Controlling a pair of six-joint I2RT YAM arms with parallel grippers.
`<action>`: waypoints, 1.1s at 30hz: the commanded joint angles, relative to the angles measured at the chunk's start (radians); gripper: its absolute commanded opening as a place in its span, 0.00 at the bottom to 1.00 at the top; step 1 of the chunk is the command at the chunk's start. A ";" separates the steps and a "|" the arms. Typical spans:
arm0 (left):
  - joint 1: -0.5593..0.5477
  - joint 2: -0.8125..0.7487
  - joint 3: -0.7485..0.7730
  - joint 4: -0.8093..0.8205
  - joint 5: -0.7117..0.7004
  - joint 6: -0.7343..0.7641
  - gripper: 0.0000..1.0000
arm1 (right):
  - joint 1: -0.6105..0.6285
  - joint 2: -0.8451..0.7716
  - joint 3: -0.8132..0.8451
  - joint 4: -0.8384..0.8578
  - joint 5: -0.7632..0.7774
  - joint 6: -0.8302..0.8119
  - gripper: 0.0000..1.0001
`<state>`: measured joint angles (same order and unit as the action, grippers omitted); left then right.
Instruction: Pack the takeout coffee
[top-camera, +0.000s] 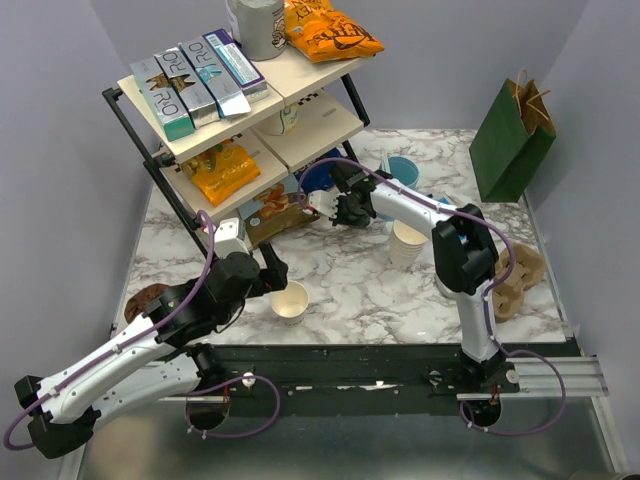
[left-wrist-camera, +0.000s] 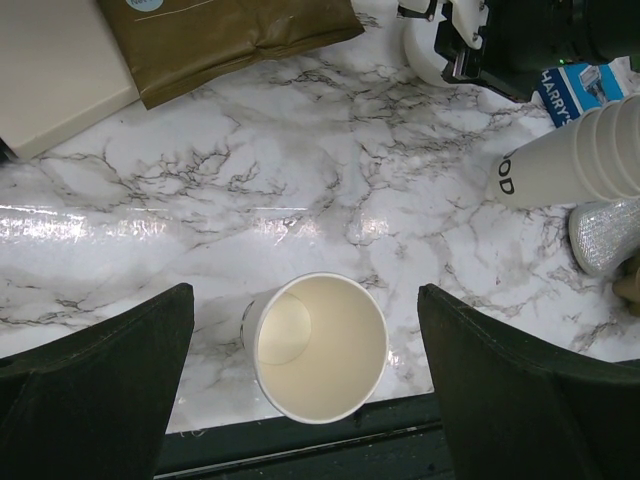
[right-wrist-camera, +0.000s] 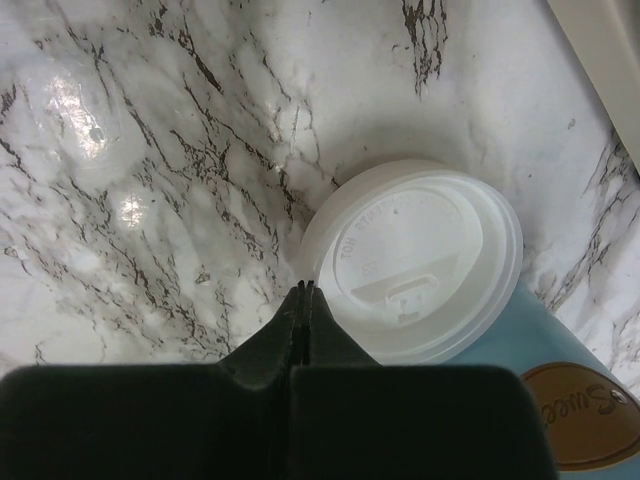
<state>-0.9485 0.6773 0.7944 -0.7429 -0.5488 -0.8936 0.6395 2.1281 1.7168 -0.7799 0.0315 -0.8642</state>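
Left gripper (left-wrist-camera: 303, 290): jaws spread wide, holding nothing. It stands over the near edge of the marble table (top-camera: 360, 285), one finger on each side of the cream paper cup (left-wrist-camera: 320, 348), with table showing in both gaps, so no contact. Cup upright, mouth up, long axis vertical, empty inside and with no lid on it. It sits near, left of centre, and the left arm is plainly the closer one. Outward from there: stack of lidless cups (top-camera: 407, 243) to the right, well apart from it. Right gripper (right-wrist-camera: 305, 292): jaws pressed together with no gap, reaching far and left toward the foot of the shelf. The tip meets the left rim of the white lid (right-wrist-camera: 420, 255); cannot tell whether a sliver of rim is pinched. Lid lies flat, top face up, its right side overlapping a light blue packet (right-wrist-camera: 520, 345). Key relation: lid lies farther back and a little right of the cup, well apart. Judgement: the lid must travel near and left to the cup mouth, and the right arm is nearer for that.
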 joint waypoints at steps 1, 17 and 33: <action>0.004 -0.007 0.017 0.004 -0.022 0.007 0.99 | -0.004 -0.040 0.026 -0.038 -0.024 0.001 0.01; 0.004 0.034 -0.017 0.083 0.030 0.025 0.99 | -0.003 -0.141 -0.028 -0.048 -0.192 0.132 0.01; 0.004 0.082 -0.020 0.128 0.070 0.044 0.99 | -0.006 -0.063 -0.008 -0.022 -0.067 0.140 0.01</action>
<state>-0.9485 0.7570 0.7876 -0.6338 -0.4965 -0.8612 0.6395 2.0159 1.6852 -0.8074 -0.0814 -0.7326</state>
